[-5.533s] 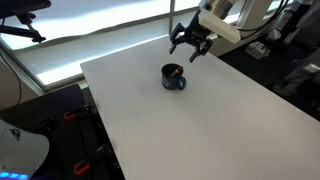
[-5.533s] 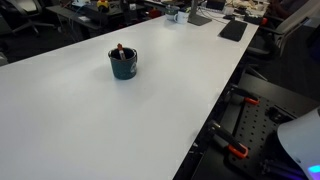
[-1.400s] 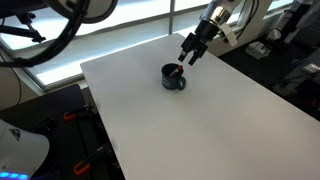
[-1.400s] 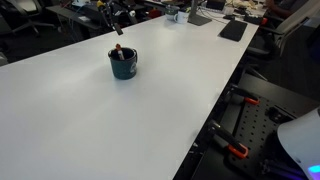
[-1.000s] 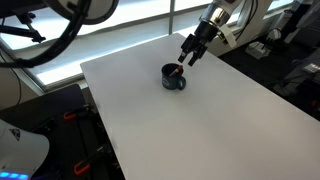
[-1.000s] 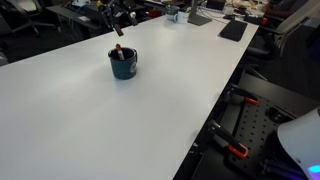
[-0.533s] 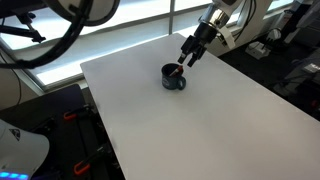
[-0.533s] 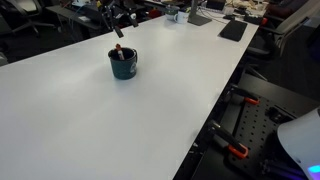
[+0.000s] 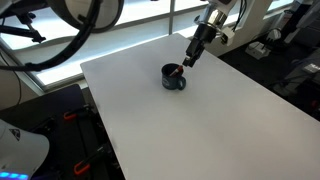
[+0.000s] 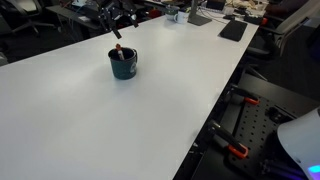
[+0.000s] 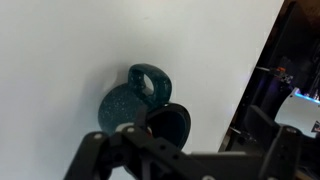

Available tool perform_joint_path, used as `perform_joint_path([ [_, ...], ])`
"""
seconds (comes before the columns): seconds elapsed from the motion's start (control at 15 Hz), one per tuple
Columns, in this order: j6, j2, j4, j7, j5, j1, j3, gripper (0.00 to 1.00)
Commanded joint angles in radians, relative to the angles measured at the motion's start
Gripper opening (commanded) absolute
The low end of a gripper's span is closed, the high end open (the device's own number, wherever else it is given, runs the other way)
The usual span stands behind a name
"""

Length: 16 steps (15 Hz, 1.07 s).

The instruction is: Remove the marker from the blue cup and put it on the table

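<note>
Big white bench [image 9: 200, 120] in a cluttered lab-office. The marker [image 10: 118, 49] stands in the blue cup [image 9: 173, 77], just below the hand [image 9: 188, 60]. The hand is open. We'd straddle the marker's top end, pinch it firmly and lift straight up, so the cup doesn't tip.

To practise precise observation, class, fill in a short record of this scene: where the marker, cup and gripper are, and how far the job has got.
marker: stands in the cup, top end poking above the rim
blue cup: upright on the white table
gripper: poised just above the cup, close to the marker's top; open, contact unclear
task stage: marker not yet out
</note>
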<state>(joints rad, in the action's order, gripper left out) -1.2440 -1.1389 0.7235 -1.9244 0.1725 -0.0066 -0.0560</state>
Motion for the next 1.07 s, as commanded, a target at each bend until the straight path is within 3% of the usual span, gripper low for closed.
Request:
perform_joint_path([
  [0.0,0.026,-0.049,-0.08,-0.088,0.045,0.033,0.004,1.0],
  [0.4,0.027,-0.081,-0.104,-0.169,0.073,0.071,0.006,1.0],
  [0.47,0.0,-0.058,-0.05,-0.128,0.052,0.057,0.0,1.0],
  [1.0,0.004,-0.068,-0.055,-0.127,0.056,0.067,-0.001,1.0],
])
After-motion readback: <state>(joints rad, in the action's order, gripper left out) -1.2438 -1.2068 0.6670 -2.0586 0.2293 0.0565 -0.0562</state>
